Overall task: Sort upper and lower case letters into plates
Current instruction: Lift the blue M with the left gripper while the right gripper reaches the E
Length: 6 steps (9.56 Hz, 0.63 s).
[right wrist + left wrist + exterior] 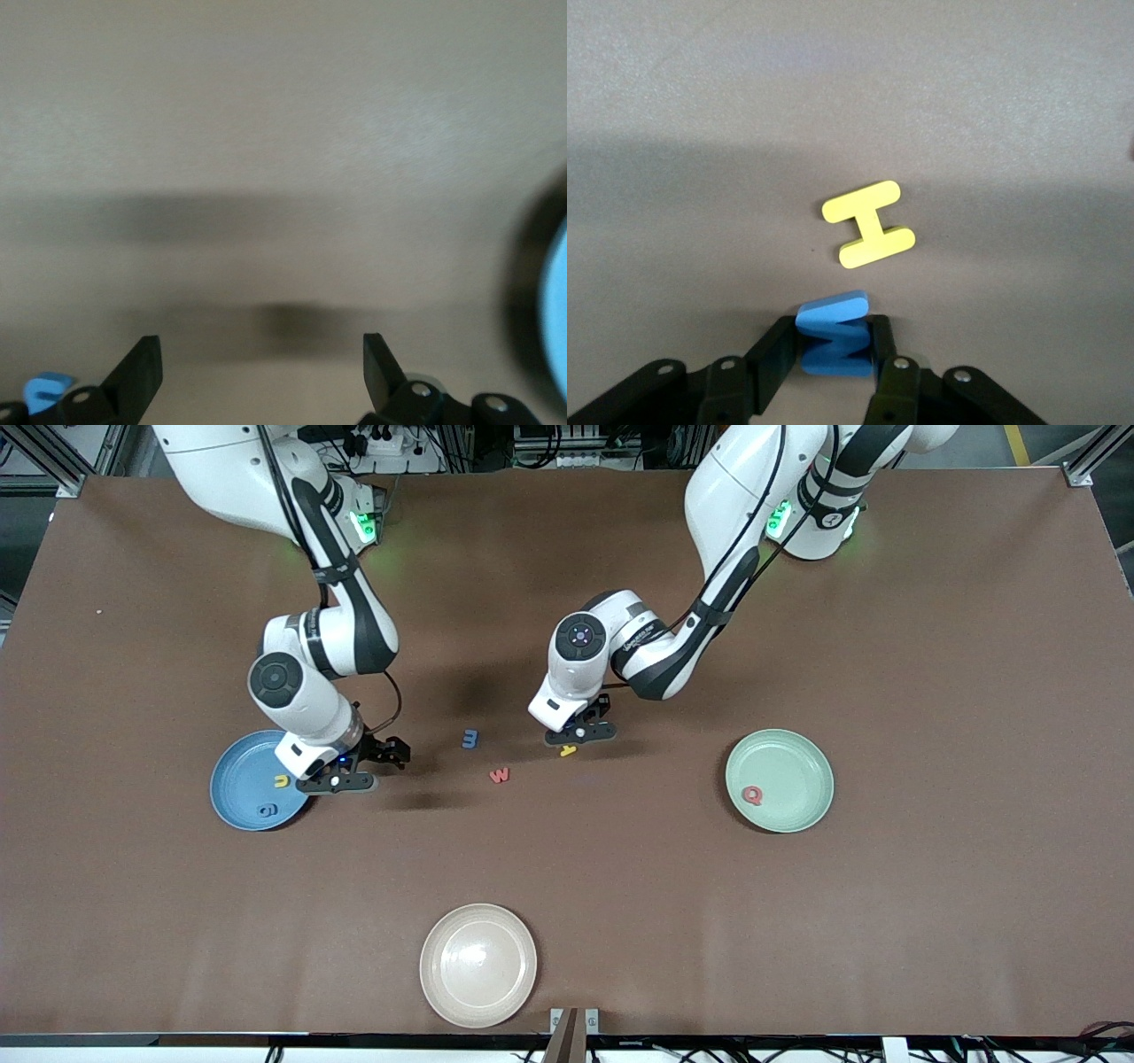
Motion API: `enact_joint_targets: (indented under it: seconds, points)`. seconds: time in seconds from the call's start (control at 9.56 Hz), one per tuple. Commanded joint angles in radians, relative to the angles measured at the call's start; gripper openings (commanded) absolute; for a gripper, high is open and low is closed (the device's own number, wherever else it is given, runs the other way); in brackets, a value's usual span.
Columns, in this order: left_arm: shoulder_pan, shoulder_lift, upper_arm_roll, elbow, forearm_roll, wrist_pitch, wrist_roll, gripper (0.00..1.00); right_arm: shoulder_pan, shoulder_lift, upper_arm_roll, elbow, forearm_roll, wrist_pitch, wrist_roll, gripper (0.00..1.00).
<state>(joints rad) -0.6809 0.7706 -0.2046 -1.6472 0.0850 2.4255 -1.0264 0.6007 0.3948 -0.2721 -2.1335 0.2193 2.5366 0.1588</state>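
While the right gripper (376, 766) hangs at the blue plate's (237, 784) edge, the front view shows the left gripper (580, 735) low at mid-table and a Q (752, 795) on the green plate (802, 757). Left wrist view: fingers (772, 354) close on a blue M (835, 335) beside a yellow H (868, 225). Right wrist view: fingers (140, 372) spread wide over bare table (283, 159).

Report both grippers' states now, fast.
Left gripper: closing on the blue M, beside the yellow H.
Right gripper: open, holding nothing, beside the blue plate.
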Motion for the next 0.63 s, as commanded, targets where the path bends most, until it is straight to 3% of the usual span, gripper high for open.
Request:
enact_joint_targets:
  seconds: [0.0,0.52]
  points:
    - [-0.013,0.032,0.010,0.020,0.012,-0.002,-0.024,0.35,0.025,-0.017,-0.004,-0.025,0.020,0.013,0.054,1.00]
    - [-0.005,0.029,0.010,0.084,0.012,-0.106,-0.018,0.28,0.067,-0.005,-0.004,-0.026,0.020,0.017,0.133,1.00]
